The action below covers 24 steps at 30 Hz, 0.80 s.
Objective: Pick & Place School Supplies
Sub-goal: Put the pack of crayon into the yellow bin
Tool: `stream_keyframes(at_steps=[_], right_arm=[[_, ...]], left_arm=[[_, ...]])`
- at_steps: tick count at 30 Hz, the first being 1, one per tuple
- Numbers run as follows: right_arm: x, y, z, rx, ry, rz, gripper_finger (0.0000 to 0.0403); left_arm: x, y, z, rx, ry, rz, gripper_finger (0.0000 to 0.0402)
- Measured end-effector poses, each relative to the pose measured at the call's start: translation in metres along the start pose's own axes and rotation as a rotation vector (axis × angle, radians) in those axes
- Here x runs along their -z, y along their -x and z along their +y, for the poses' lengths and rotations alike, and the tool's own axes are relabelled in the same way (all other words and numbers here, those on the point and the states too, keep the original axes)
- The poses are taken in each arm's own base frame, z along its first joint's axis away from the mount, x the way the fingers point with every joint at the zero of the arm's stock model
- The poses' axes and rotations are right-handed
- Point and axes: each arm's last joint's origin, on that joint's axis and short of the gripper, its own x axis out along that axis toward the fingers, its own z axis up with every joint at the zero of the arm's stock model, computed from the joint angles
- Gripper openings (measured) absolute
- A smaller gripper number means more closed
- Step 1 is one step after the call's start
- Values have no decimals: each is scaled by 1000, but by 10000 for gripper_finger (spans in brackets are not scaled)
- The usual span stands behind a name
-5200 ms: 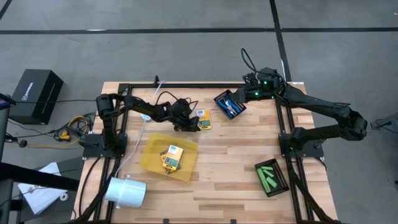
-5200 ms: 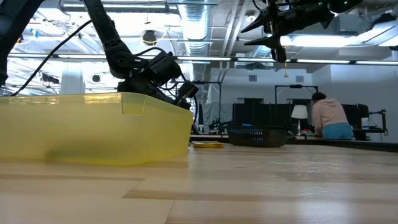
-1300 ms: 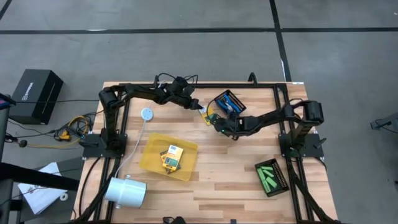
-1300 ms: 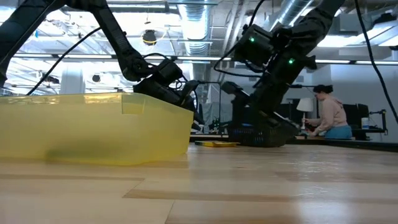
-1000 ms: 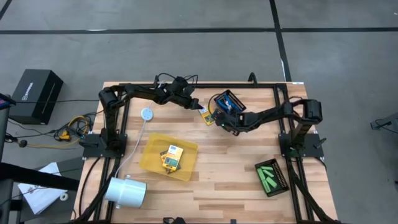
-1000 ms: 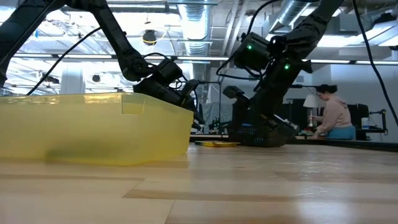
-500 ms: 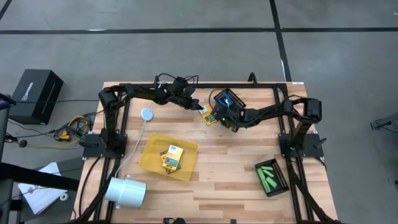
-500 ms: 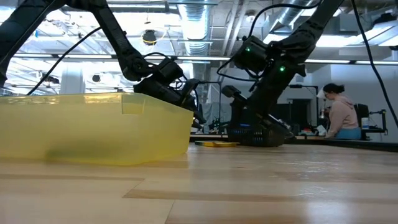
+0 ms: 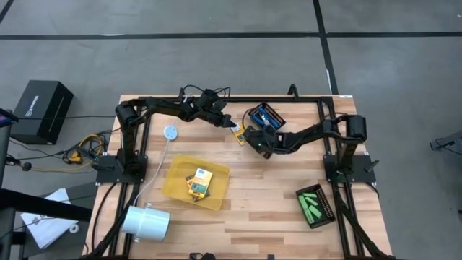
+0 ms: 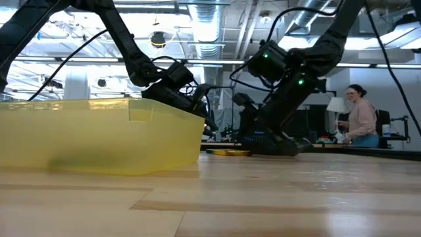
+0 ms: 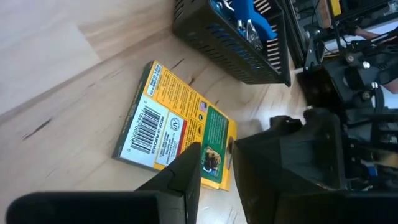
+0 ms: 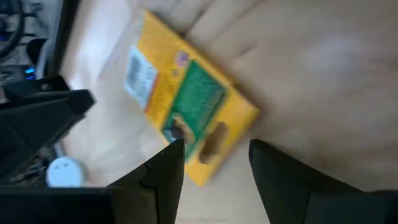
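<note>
Showing: two crayon boxes, two black mesh trays, one yellow tray, two arms.

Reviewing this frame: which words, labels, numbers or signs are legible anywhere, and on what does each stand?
None reads for certain.
Crayon box on the table: barcode with digits beneath and lines of small print, too small to read.
Same box, right wrist view: white label and green panel, blurred.
Black case on the floor: white logo text, too small.
Crayon box in the yellow tray: print illegible.
</note>
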Motion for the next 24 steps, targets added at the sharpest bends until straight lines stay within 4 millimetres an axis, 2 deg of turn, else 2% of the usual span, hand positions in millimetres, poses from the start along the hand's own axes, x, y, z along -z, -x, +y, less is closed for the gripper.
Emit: stream_keyframes(at_steps=[9, 14, 24], right_arm=[[-7, -15, 4, -26, -1, -3, 174], [-9, -17, 7, -25, 7, -3, 153], [-19, -20, 9, -27, 16, -45, 116]], left_arm=[[6, -8, -2, 33, -8, 39, 85], [11, -12, -8, 44, -16, 55, 85], [14, -15, -7, 50, -10, 63, 85]])
